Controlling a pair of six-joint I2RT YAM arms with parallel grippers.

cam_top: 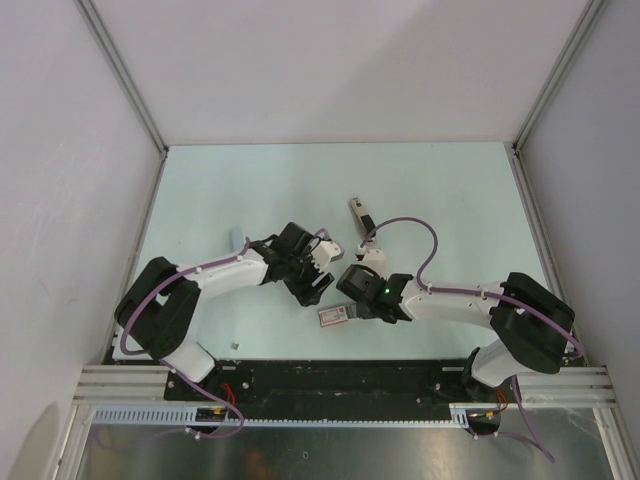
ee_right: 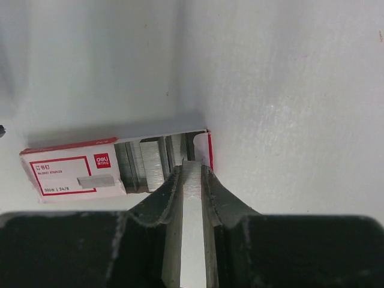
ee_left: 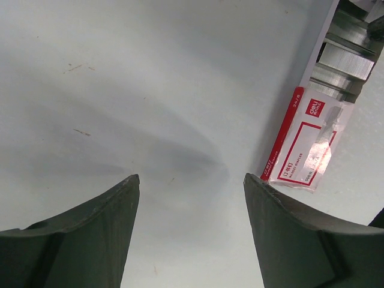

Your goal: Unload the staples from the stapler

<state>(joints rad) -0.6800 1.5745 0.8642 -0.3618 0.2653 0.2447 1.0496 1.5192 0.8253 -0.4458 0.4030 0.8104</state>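
- While I had the feeds up, the right gripper (ee_right: pixel 192 171) was pressed together on a silvery staple strip (ee_right: pixel 192 207). The strip ran along between the fingers, its tip right at the open end of the red-and-white staple box (ee_right: pixel 66 174).
- Left gripper (ee_left: pixel 191 180) was spread wide with nothing in it, hovering over bare table (ee_left: pixel 120 90) just beside that box.
- Stapler (cam_top: pixel 358 213) was lying on the table beyond both grippers, apart from the box, with nothing touching it. I couldn't tell from the top view whether its channel had more staples in it.
- My read: the strip was out and the job was nearly done, with only the set-down left, probably in or next to the box.
- Worry one: nothing was holding the box. If the strip or a fingertip caught its flap on the way down, the whole box would probably skate across the table.
- Worry two: those strips are only glued together. A sideways bump against the rows already packed in the box could snap it and scatter bits.
- Worry three: it's smooth metal in a narrow pinch, so tilting the wrist could let it slide out early.
- Worry four: the two grippers were close, so swinging the left one in to help risked a clash.
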